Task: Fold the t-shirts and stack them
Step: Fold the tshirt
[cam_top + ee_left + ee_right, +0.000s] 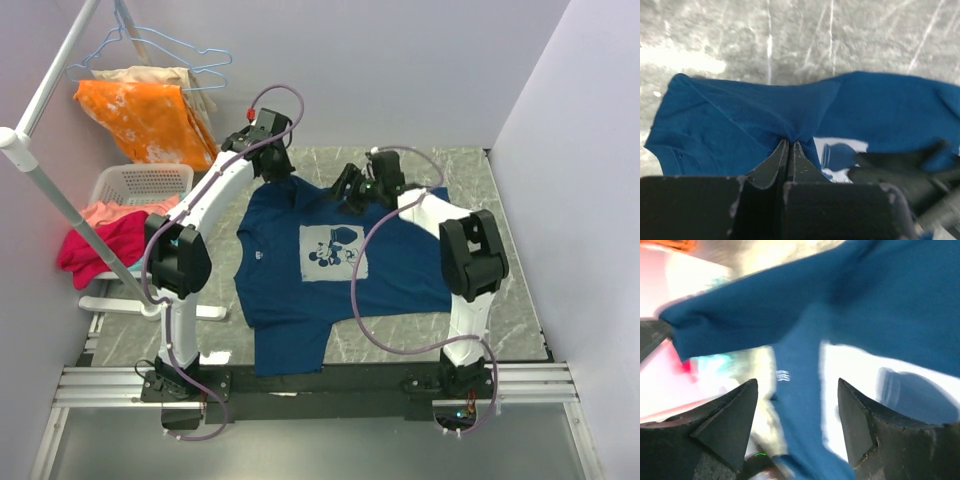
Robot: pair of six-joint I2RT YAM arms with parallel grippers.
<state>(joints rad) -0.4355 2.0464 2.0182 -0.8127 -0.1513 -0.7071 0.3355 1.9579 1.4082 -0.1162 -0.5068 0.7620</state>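
From above, the navy t-shirt [320, 260] lies spread print-up on the table [515, 310], the left gripper [272, 165] at its far sleeve and the right gripper [350, 192] over its far edge. The left wrist view shows jaws together, pinching a ridge of cloth, probably to lift it for folding. The right wrist view shows jaws apart, empty, above the shirt.

Bright, even light fills the top view, sharp edge to edge with only soft shadows. In the left wrist view, glare whitens the marble tabletop [685, 60] at upper left. The right wrist view is blurred and overexposed, the navy t-shirt [880, 305] smeared.
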